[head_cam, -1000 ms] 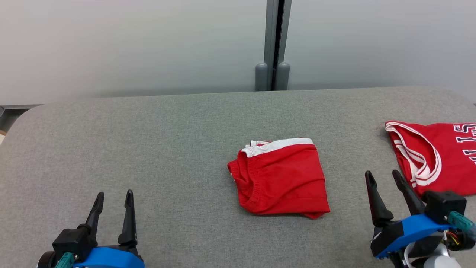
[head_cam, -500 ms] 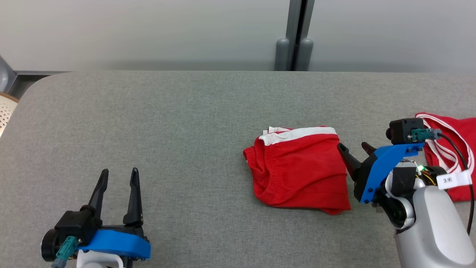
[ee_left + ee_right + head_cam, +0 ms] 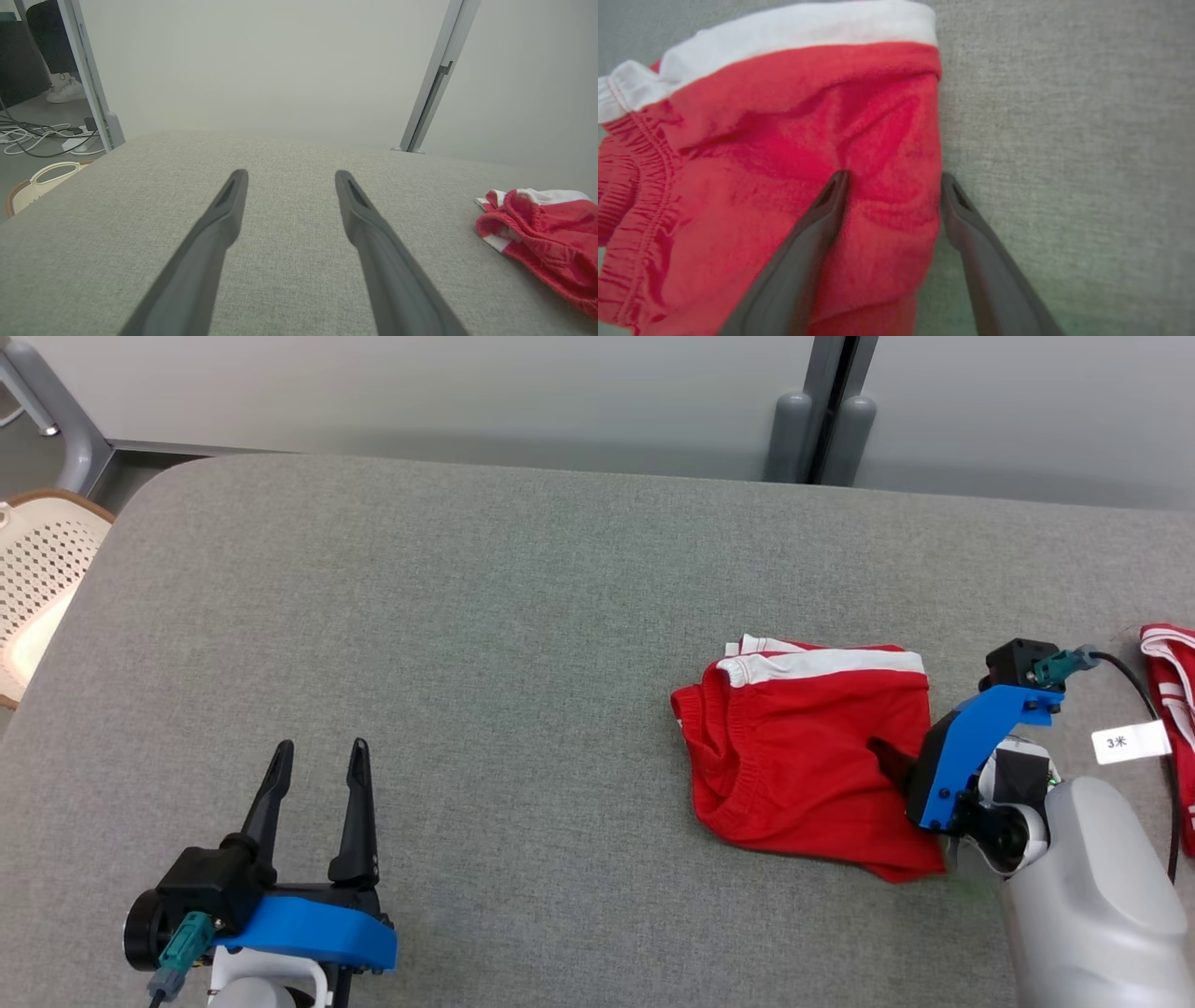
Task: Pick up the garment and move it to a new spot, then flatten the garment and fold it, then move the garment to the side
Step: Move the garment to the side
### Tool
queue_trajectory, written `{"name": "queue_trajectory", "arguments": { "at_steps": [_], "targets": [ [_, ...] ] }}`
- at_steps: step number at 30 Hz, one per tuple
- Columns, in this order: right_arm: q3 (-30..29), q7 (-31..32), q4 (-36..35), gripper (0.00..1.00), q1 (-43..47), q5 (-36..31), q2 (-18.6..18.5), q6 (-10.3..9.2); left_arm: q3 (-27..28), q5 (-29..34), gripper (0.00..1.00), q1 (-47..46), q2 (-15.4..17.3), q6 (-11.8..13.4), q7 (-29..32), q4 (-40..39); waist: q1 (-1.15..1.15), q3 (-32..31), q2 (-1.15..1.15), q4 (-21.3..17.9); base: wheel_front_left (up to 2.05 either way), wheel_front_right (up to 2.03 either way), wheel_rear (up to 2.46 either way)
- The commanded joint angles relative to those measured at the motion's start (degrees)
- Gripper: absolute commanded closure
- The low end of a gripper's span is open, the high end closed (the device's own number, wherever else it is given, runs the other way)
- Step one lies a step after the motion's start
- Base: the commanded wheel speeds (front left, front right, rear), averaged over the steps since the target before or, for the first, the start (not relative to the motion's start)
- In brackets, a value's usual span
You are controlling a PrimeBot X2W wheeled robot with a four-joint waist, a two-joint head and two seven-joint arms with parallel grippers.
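Two red garments are lying on the grey padded table (image 3: 485, 616): the folded red shorts (image 3: 794, 756), white-banded along the far edge, are sitting right of centre, and a second red garment (image 3: 1178, 709) is showing at the table's right edge, well apart from them. A pale perforated basket (image 3: 37, 579) is standing off the table's left end, a grey post (image 3: 822, 420) is rising behind the far side, and loose cables (image 3: 32, 137) are trailing on the floor beyond. The right gripper (image 3: 895, 176) is straddling the shorts' right edge with jaws wide, one finger over the red cloth and the other over bare table, clamping nothing; in the head view its blue bracket (image 3: 971, 747) is covering the middle of the shorts' right edge, and a white cable label (image 3: 1130, 742) is hanging beside it. The left gripper (image 3: 321, 747) is resting at the lower left, spread wide and empty. Against a second ago, the head camera is looking further left, and the right gripper, then pointing up beside the second garment, is now reaching over the shorts, which are keeping the same fold
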Motion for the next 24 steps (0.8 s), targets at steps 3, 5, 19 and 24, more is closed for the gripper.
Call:
{"name": "queue_trajectory", "arguments": {
  "at_steps": [3, 5, 19, 24],
  "targets": [
    [0.78, 0.74, 4.89, 0.00, -1.27, 1.28, 0.14, 0.01, -0.13, 0.40, 0.00, -0.88, -0.36, -0.35, -0.28, 0.20, 0.00, 0.08, 0.00, 0.32, 0.00, 0.00, 0.00],
    [2.28, 1.29, 7.38, 0.47, -2.01, 1.38, 0.43, 0.03, -0.05, 0.55, 0.00, -0.97, -0.56, -0.34, -0.28, 0.13, 0.00, 0.13, 0.00, 0.32, 0.00, 0.00, 0.00],
    [21.60, 8.02, -5.93, 1.00, -10.78, -12.86, -6.82, 0.00, 2.23, 1.56, 0.00, -0.12, -1.51, -0.80, -0.29, -3.00, 0.00, 0.75, 0.00, -7.95, 0.00, 0.00, 0.00],
    [31.43, 12.61, -13.66, 1.00, -13.21, -7.99, -15.45, 0.00, 2.65, 2.19, 0.00, -1.21, -1.86, -1.23, -0.29, -4.36, 0.00, 1.99, 0.00, -13.01, 0.00, 0.00, 0.00]
  ]
}}
